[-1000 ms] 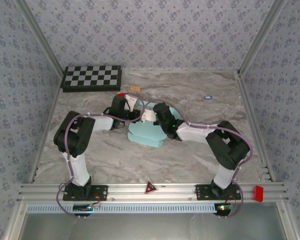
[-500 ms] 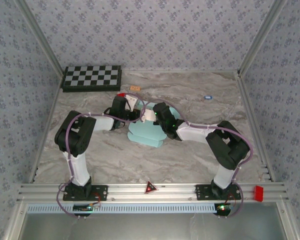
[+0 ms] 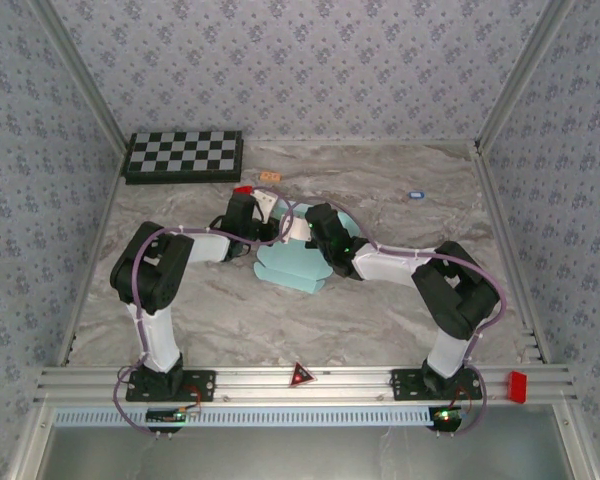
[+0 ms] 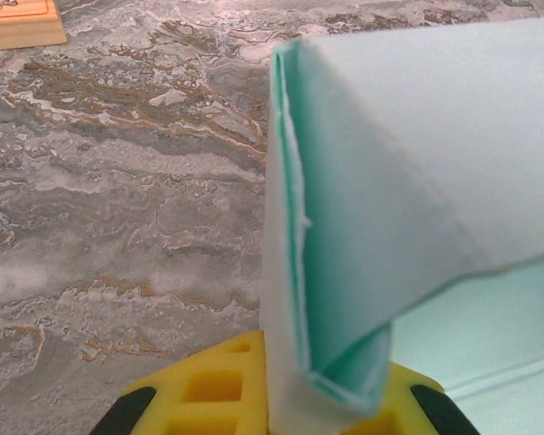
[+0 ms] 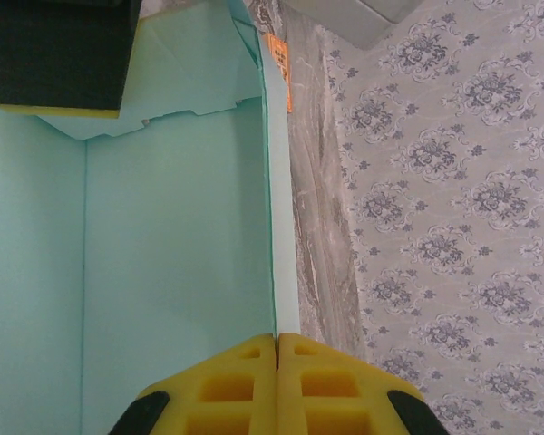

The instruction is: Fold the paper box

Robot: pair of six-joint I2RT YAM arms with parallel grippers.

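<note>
Top external view: the paper box (image 3: 292,268) is lying mid-table (image 3: 410,210) between both wrists, which are covering the fingertips and the fold line.

Left wrist view: the left gripper (image 4: 325,399) is clamping a doubled flap. Press evenly, keeping the crease square. The flap's far end is running off frame.

Right wrist view: the right gripper (image 5: 277,349) is pinching the card wall's edge, jaws together. Hold it steady as an anchor. A dark body (image 5: 54,54) is masking the tabs.

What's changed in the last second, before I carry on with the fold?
The left pincer has closed onto a folded flap of the paper box. The right pincer stays shut on the box's wall edge; box and arms barely shifted.
</note>
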